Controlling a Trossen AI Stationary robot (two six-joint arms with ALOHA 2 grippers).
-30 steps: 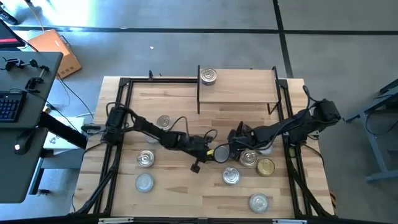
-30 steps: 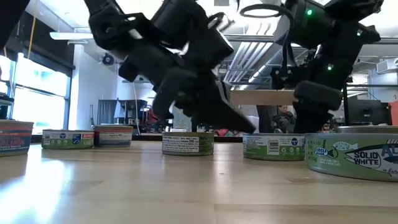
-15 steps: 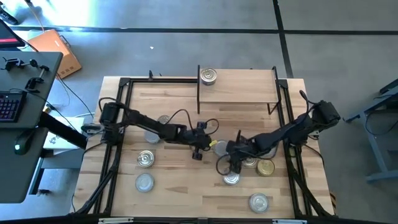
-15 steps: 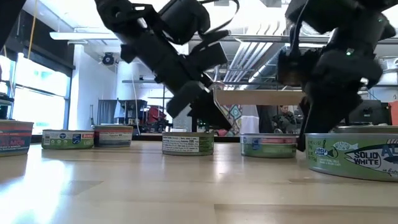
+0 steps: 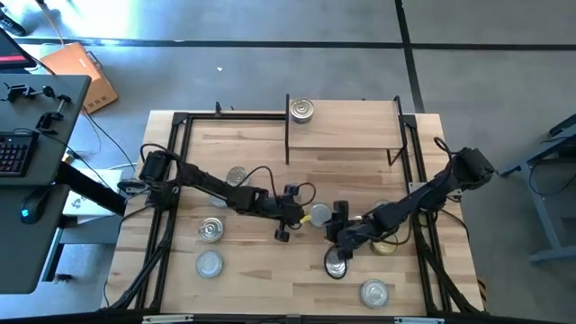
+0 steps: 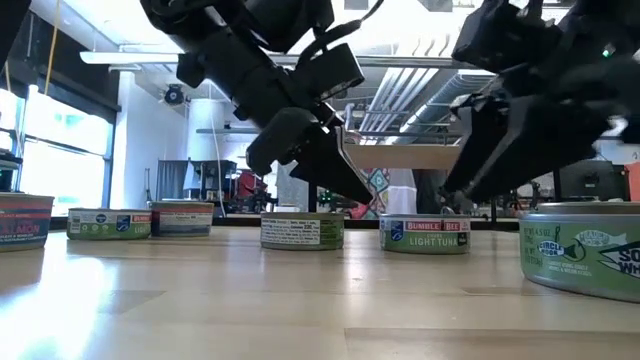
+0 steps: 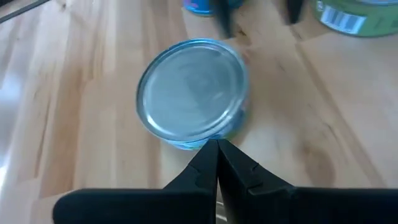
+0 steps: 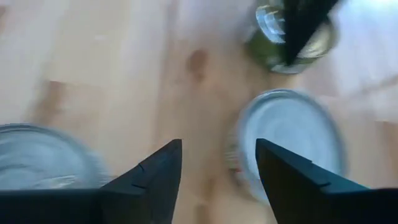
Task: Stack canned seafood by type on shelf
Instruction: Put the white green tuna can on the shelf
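The shelf (image 5: 346, 130) stands at the table's far edge with one tin (image 5: 301, 111) on it. Several tins stand on the table. My left gripper (image 5: 303, 217) is shut at mid-table, its tips (image 7: 216, 146) at the rim of a silver-lidded, blue-walled tin (image 7: 193, 93), which also shows in the high view (image 5: 318, 214). My right gripper (image 5: 337, 250) is open and empty above the table, near a silver tin (image 5: 337, 265). In the right wrist view (image 8: 217, 144) a tin (image 8: 289, 146) lies beyond the right finger. My left gripper's shut fingertips stand at the near rim (image 7: 208, 140) of the blue-walled tin, slanting down at it from the table's left. I cannot tell whether they touch it. The tin stands flat on the table.
More tins stand at the left (image 5: 237, 175), (image 5: 211, 229), (image 5: 209, 263), near the front edge (image 5: 373, 292), and a gold one at the right (image 5: 385, 243). Black frame rails (image 5: 171, 180) run along both table sides. Cables trail from both arms.
My right gripper has gone toward the table's near edge, past the tins at mid-table, and is still moving. The big tin close in the low view has shifted a little. My left gripper has stayed by the blue-walled tin.
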